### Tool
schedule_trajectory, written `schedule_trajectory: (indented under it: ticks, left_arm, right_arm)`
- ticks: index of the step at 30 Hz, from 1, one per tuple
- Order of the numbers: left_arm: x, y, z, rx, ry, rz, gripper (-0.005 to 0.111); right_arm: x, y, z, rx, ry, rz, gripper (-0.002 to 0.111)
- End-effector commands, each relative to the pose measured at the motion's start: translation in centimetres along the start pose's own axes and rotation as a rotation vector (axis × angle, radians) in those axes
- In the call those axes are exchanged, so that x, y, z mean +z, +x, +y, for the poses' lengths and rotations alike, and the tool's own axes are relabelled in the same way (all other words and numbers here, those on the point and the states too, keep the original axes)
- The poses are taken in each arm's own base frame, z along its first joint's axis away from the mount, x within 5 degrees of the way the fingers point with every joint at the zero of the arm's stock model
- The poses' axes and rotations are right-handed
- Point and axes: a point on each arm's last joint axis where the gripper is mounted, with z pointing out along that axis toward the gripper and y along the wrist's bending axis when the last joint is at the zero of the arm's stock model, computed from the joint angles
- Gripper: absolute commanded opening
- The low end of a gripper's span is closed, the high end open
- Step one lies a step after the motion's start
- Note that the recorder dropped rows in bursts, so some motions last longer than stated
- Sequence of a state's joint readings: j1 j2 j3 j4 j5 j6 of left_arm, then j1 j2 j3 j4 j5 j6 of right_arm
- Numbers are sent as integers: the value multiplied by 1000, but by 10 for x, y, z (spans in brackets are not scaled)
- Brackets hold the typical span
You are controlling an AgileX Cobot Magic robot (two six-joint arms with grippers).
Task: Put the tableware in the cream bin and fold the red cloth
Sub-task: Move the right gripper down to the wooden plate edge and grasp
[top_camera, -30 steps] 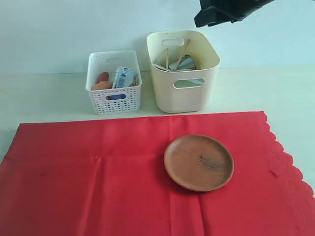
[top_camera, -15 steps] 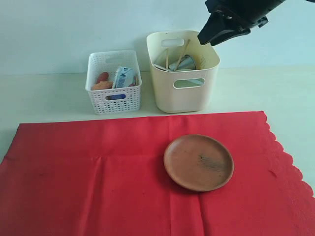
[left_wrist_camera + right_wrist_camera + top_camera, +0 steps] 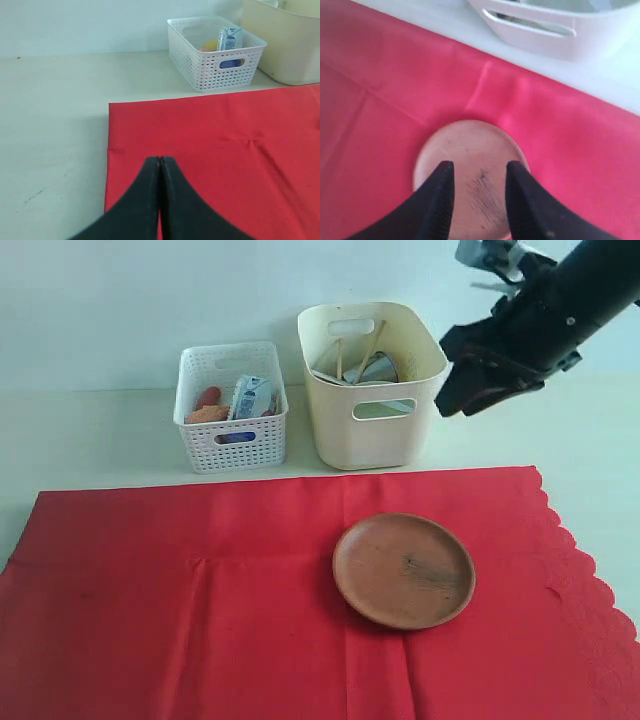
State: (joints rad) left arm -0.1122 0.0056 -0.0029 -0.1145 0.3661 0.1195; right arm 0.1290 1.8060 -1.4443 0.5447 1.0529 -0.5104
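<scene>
The round brown plate [image 3: 404, 570] lies on the red cloth [image 3: 200, 590], which is spread flat over the table front. The cream bin [image 3: 375, 435] stands behind the cloth and holds a steel cup [image 3: 378, 368] and chopsticks [image 3: 372, 340]. My right gripper [image 3: 462, 390] hangs in the air just right of the bin. In its wrist view it [image 3: 477, 167] is open and empty, with the plate [image 3: 470, 145] well below it. My left gripper [image 3: 160, 159] is shut on nothing above the cloth's left part [image 3: 225, 140]; it is out of the exterior view.
A white lattice basket [image 3: 232, 440] with food and a blue-and-white milk carton [image 3: 252, 397] stands left of the bin. The cloth's scalloped edge [image 3: 590, 570] runs along the right. Bare pale table [image 3: 50, 110] lies left of the cloth.
My right arm has come down and to the right, from above the cream bin's rim to beside its right wall. Its jaws narrowed a little. Nothing else moved.
</scene>
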Motion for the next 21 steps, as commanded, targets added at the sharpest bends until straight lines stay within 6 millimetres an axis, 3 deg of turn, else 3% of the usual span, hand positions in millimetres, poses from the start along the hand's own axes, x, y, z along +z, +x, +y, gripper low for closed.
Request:
schedule_trajectory:
  ticks: [1, 13, 21]
  left_arm:
    - [0, 0, 0, 1, -4, -12, 0]
    - [0, 0, 0, 1, -4, -12, 0]
    - [0, 0, 0, 1, -4, -12, 0]
  right_arm:
    - [13, 16, -11, -13, 70, 31, 34]
    - [77, 43, -40, 61, 31, 237, 34]
    - [108, 46, -55, 97, 10, 296, 34]
